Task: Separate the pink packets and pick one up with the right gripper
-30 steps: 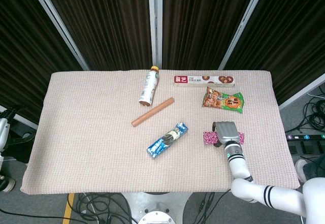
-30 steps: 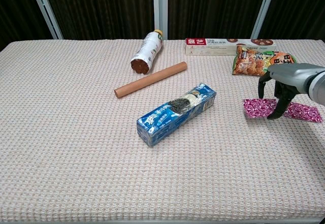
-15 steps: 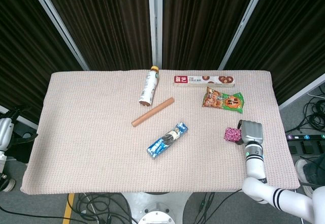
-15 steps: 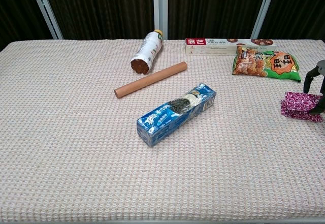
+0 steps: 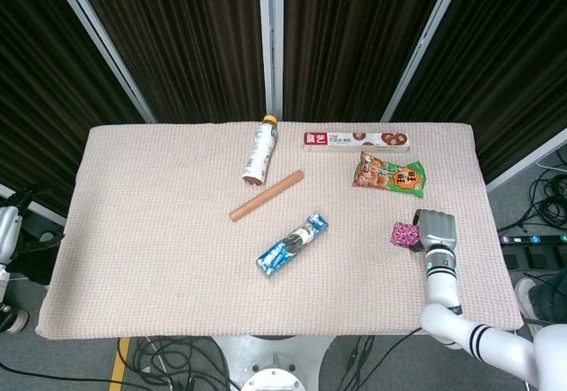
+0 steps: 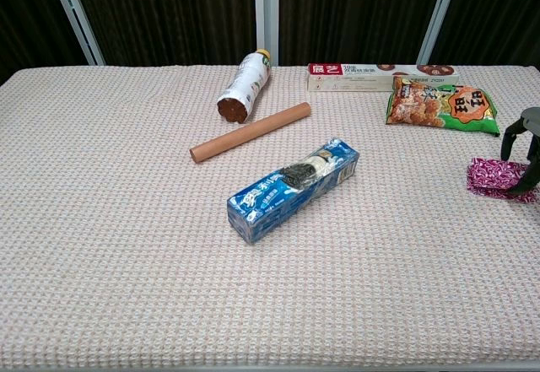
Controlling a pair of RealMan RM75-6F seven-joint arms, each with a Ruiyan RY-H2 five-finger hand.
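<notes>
A pink patterned packet point(image 6: 491, 175) lies bunched on the cloth at the far right; I can make out only one pink bundle point(image 5: 405, 233). My right hand point(image 5: 434, 230) is over its right end. Its dark fingers point(image 6: 509, 140) come down on either side of the packet and pinch it against the table. Most of the hand is cut off by the chest view's right edge. My left arm shows at the left edge of the head view.
A blue biscuit pack point(image 6: 293, 190) lies mid-table, with a brown wooden stick point(image 6: 250, 132) and a tipped bottle point(image 6: 244, 85) behind it. A long biscuit box point(image 6: 381, 75) and a green-orange snack bag point(image 6: 440, 103) sit at the back right. The table's right edge point(image 5: 496, 249) is close to the hand.
A second ago the pink packets lay as a long strip left of here. My right hand slid them right towards the table edge, where they bunched up; since half a second ago almost nothing has moved.
</notes>
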